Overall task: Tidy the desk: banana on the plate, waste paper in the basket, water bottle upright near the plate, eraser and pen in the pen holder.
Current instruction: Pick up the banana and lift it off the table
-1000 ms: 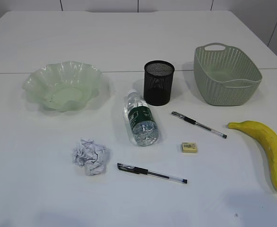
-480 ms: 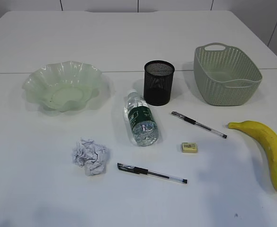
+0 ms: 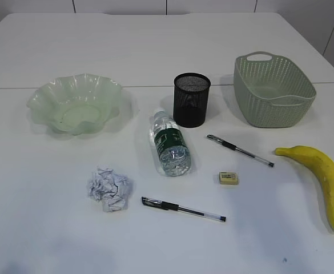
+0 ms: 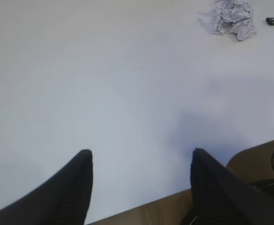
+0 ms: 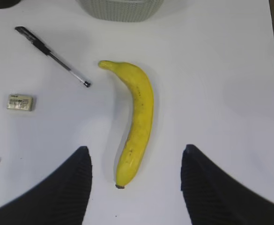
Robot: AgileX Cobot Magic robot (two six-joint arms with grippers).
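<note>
Nothing is being tidied yet: banana (image 5: 137, 119) is lying on the table right of the basket (image 3: 274, 91), bottle (image 3: 169, 144) down beside the pen holder (image 3: 191, 99). Both grippers, left (image 4: 139, 157) and right (image 5: 136, 154), are being held spread, gripping nothing.

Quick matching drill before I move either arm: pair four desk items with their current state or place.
1. water bottle
2. banana
3. waste paper
4. pen holder

A. crumpled, on the table nearest the left arm
B. upright, left of the basket
C. lying on its side
D. on the table below the open right pincer

Pairs: 1-C, 2-D, 3-A, 4-B
</note>
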